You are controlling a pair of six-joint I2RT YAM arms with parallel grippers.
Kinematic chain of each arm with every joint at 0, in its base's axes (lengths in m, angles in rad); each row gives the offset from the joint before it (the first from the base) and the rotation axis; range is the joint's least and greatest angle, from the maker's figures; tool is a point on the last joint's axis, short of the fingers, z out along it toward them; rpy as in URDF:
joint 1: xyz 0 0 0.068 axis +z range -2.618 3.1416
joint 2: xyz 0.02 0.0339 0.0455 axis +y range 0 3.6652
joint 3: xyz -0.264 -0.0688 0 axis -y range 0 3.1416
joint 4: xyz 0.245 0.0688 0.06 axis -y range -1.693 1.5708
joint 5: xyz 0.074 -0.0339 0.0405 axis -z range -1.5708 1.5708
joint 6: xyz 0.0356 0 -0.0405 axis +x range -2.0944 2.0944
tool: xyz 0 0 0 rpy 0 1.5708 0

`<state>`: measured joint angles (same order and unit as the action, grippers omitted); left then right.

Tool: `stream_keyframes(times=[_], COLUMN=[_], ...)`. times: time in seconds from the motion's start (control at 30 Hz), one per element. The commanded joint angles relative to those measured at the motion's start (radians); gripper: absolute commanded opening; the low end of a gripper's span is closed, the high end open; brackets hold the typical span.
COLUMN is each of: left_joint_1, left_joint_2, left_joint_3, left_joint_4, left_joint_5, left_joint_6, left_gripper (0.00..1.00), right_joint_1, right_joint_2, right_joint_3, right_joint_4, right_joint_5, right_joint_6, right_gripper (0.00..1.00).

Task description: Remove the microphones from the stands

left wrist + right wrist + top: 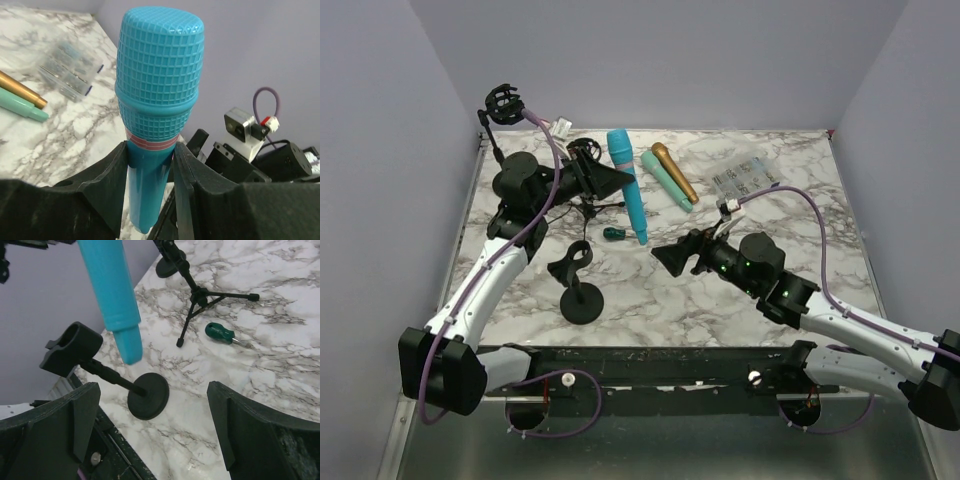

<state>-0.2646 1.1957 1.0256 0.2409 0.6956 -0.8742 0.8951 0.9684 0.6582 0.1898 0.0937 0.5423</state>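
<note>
The blue microphone (pixel 631 195) is gripped just under its mesh head by my left gripper (pixel 616 181), which holds it tilted above the table. In the left wrist view the microphone (pixel 159 75) sits between the shut fingers (pixel 114 170). The black stand (pixel 582 300) has a round base and an empty clip (pixel 570 262). In the right wrist view the microphone's lower end (pixel 114 300) hangs in the air just above and beside the clip (pixel 72 347), apart from it. My right gripper (pixel 672 258) is open and empty, right of the stand base (pixel 148 396).
A small tripod stand (pixel 588 203) and a green screwdriver (pixel 613 234) lie behind the stand. A teal microphone (pixel 666 181), a gold one (pixel 676 171) and a clear plastic box (pixel 745 178) lie at the back. A tall stand with a shock mount (pixel 503 103) is at the back left corner.
</note>
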Motion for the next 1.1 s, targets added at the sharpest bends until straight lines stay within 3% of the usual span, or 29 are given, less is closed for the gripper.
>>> stream_keyframes(times=[0.0,0.5,0.83,1.07], left_joint_1=[-0.050,-0.150,-0.212,-0.224], left_joint_2=[0.002,0.005,0.036,0.053], left_joint_3=[-0.034,-0.067,-0.063,-0.061], left_joint_4=[0.064,-0.009,-0.031,-0.034], left_joint_5=[0.119,0.169,0.176,0.181], left_joint_6=[-0.020,0.020,0.027,0.025], left_gripper=[0.00,0.00,0.00,0.00], right_joint_1=[-0.002,-0.002,-0.002,-0.002], right_joint_2=[0.001,0.102,0.084,0.082], right_joint_3=[0.006,0.043,-0.029,-0.047], right_joint_4=[0.105,0.270,0.353,0.350], right_joint_5=[-0.046,-0.079,-0.028,0.012], right_joint_6=[0.052,0.099,0.122,0.116], right_gripper=[0.91,0.80,0.64,0.44])
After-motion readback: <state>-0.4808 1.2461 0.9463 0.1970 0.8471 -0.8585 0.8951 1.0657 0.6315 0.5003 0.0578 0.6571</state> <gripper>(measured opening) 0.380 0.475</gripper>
